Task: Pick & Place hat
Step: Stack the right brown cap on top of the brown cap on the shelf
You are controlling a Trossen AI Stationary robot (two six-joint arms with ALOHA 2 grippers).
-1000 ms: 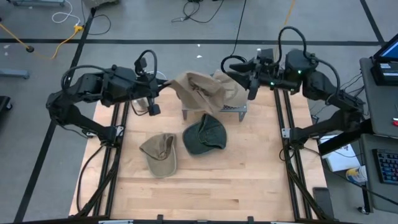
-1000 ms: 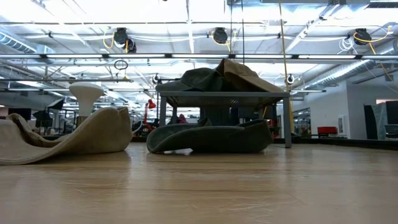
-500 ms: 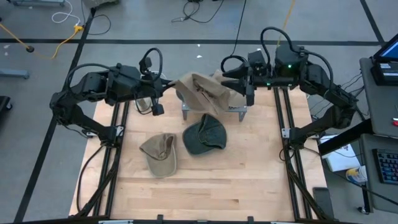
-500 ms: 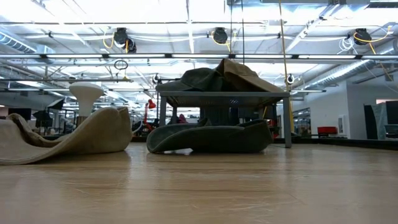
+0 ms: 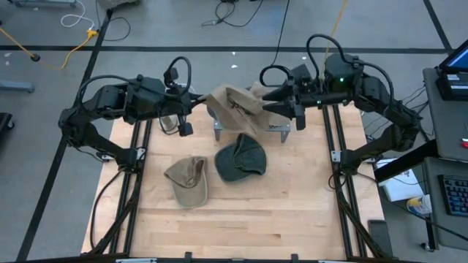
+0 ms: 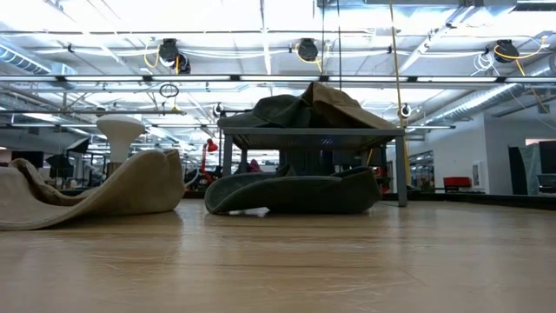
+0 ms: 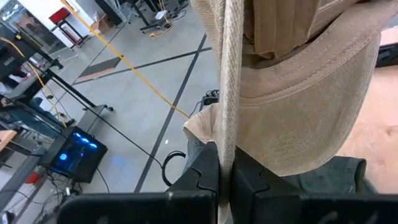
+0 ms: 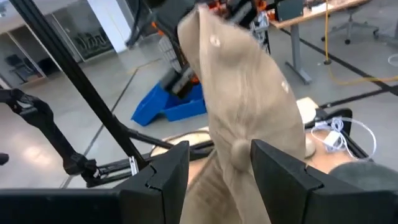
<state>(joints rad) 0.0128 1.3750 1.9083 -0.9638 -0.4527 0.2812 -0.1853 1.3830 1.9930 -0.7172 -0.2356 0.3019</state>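
while left claw pinches edge, tan hat hangs crumpled.

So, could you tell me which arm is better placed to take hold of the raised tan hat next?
Right: the right gripper stands open astride the raised tan fabric hat, while the left gripper is shut on its edge.

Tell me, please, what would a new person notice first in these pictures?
First, the tan hat held up over the small metal stand at the table's far side: the left gripper is shut on its edge, and the right gripper, fingers apart, is around its other side. In front of the stand lie a dark green hat and another tan hat.
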